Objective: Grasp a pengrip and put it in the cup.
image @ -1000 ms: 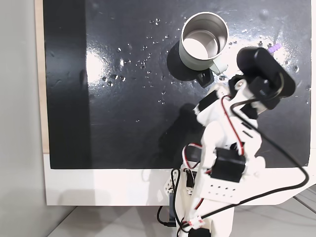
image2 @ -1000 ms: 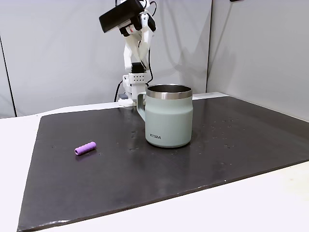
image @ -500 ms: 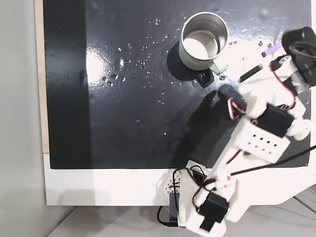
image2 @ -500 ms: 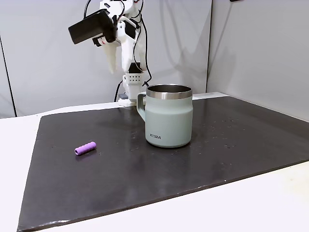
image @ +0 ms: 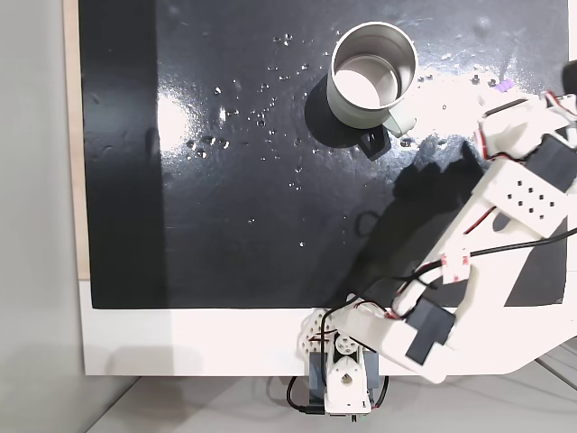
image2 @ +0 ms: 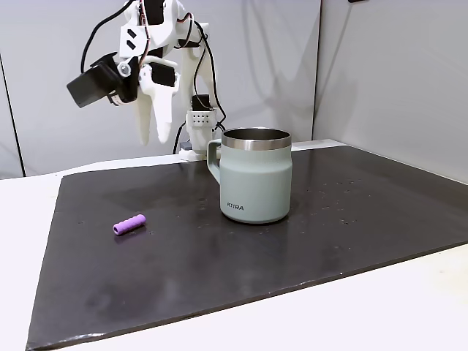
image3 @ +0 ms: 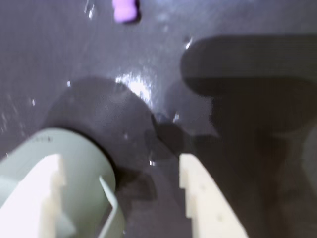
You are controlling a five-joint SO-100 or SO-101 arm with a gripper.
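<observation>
Step in hand: approach to the pengrip (image2: 129,224), judged from the layout, since nothing is gripped and the cup (image2: 256,175) holds no purple piece that can be seen

**Current state**
- The gripper (image2: 155,137) hangs well above the dark mat (image2: 365,219), fingers pointing down, to the left of the cup in the side fixed view
- The fingers (image3: 208,198) are spread; the wrist view shows mat and part of the cup between them and nothing pinched
- The pengrip lies on its side on the mat, near the left edge in the side fixed view, well apart from the cup. In the top fixed view it (image: 502,86) sits at the far right of the mat, just beside the arm's white links
- In the wrist view the pengrip (image3: 124,10) is at the top edge, ahead of the fingers and not yet between them
- The cup (image: 373,70) stands upright, mouth open

**Recommended execution**
1. Advance the gripper until the pengrip is centred in the gap between the fingers in the wrist view
2. Turn the wrist so the fingers close across the tube's short width, not along its length; a round rubber tube is likely to roll or squirt out if caught off-centre
3. Descend with the fingers held apart until the tips are just above the mat
4. Water droplets (image: 261,113) lie on the mat; expect a slippery surface and close slowly
5. Lift clear before travelling right toward the cup, keeping above its rim and handle (image2: 213,159)
</observation>
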